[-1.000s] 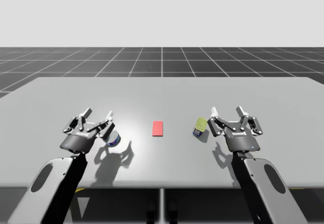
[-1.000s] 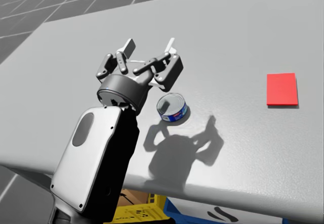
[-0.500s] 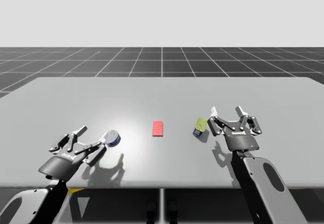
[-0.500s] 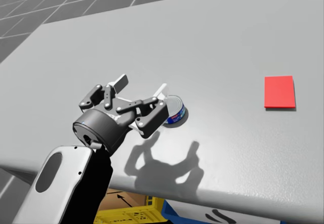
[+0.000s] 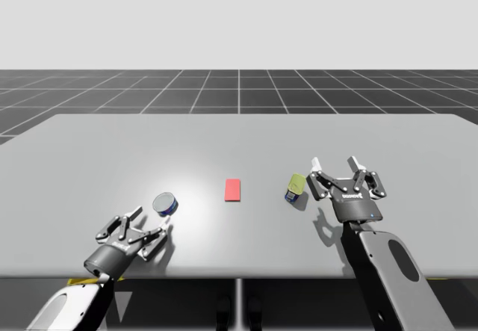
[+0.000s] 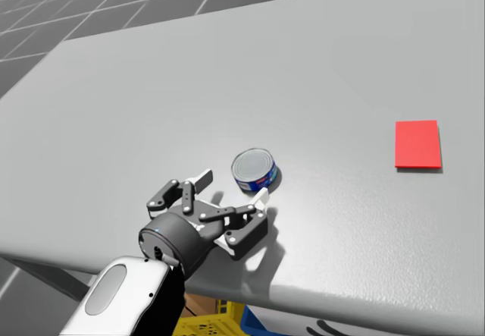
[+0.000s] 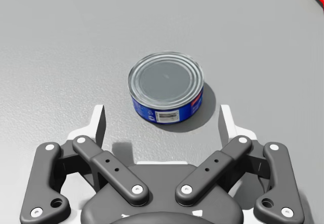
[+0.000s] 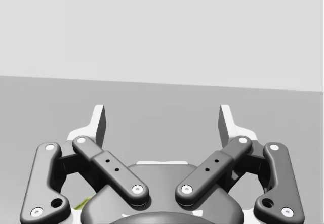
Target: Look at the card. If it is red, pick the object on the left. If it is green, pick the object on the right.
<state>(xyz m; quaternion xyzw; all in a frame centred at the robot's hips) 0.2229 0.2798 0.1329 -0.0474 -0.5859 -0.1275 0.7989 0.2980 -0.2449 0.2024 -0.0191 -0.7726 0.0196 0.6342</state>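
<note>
A red card [image 5: 233,190] [image 6: 417,144] lies flat at the table's middle. Left of it stands a short blue can with a silver lid [image 5: 165,204] [image 6: 254,169] [image 7: 166,87]. My left gripper [image 5: 146,223] [image 6: 232,187] [image 7: 162,125] is open, low over the table, with the can just ahead of its fingertips and untouched. On the right, a yellow-green tin [image 5: 296,187] stands tilted beside my right gripper [image 5: 337,169] [image 8: 162,123], which is open and holds nothing.
The grey table [image 5: 239,140] ends in a front edge [image 6: 318,306] close behind my left hand. A yellow and blue crate [image 6: 220,321] sits on the floor under that edge. A dark gridded floor stretches behind the table.
My left arm has pulled back toward the table's front edge and dropped lower, so the blue can now stands free ahead of its fingers. My head has turned slightly. The right arm has not moved.
</note>
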